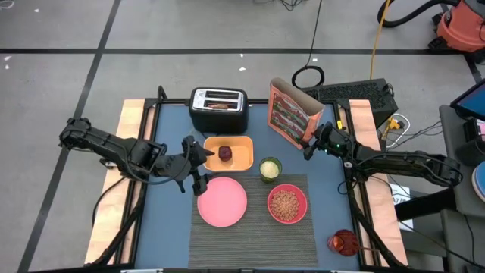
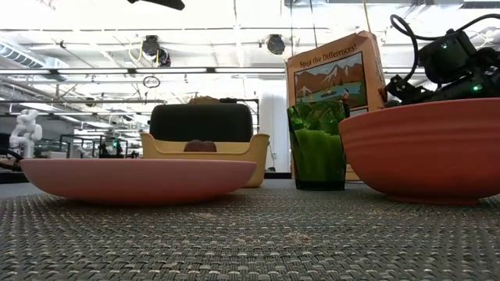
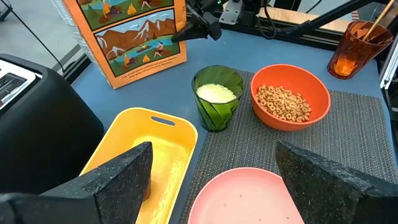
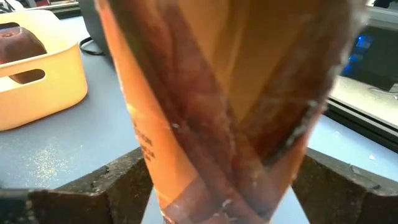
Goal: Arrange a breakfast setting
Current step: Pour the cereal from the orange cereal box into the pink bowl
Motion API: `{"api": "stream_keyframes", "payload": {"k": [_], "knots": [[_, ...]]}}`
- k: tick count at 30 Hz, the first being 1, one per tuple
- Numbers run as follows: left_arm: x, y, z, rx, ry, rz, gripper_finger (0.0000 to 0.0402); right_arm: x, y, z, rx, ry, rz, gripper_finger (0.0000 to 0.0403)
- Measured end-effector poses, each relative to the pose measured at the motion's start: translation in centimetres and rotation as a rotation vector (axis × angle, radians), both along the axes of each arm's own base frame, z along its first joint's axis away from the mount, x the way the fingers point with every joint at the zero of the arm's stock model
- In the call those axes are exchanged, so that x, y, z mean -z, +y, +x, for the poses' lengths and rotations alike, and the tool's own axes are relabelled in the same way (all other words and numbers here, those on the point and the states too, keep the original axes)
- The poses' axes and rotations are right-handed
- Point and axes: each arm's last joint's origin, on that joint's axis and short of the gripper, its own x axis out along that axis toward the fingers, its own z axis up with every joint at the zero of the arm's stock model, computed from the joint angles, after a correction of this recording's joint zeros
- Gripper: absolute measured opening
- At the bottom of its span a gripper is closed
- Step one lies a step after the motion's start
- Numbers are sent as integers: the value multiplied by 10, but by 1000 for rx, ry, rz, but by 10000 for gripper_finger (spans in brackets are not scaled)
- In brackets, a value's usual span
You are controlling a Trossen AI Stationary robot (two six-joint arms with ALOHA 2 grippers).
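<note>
The right gripper point(image 1: 309, 145) sits at the near edge of the orange-red cereal box point(image 1: 292, 114), its fingers point(image 4: 124, 180) spread on either side of the box's narrow edge in the right wrist view; whether they actually press the cardboard I cannot tell. The box stands upright on the blue table point(image 1: 326, 205), tilted slightly. Just past that gripper toward the table's middle stands a green glass point(image 1: 270, 168) holding something white, and nearer the front edge from it the orange-red bowl point(image 1: 287, 203) of cereal rings rests on the dark grey ribbed placemat point(image 1: 258, 235). The left gripper point(image 1: 195, 168) hovers with fingers wide between the yellow tray point(image 1: 241, 155) and the round pink plate point(image 1: 222, 201), the plate just in front of it on the placemat and the tray right beside it. The small dark-red fruit point(image 1: 226, 154) lies in the tray, close to this gripper. Behind the tray stands a black toaster point(image 1: 218, 108) with the brown toast slice point(image 1: 220, 105) in its slot. An orange cup point(image 1: 343, 243) stands at the front right corner, well apart from both grippers. The low view shows the box's printed front, which the high view does too; the left wrist view shows the cereal in the bowl plainly.
</note>
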Motion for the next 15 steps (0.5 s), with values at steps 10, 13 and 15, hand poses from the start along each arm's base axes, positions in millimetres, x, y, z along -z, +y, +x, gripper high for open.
{"api": "stream_keyframes", "payload": {"k": [10,13,15], "knots": [[0,0,0,0,0,-1,344,1,0,-1,14,15,-8,393],[0,0,0,0,0,-1,344,2,0,-1,27,35,-5,398],[0,0,0,-2,-1,-3,344,2,0,-1,25,33,-5,398]]}}
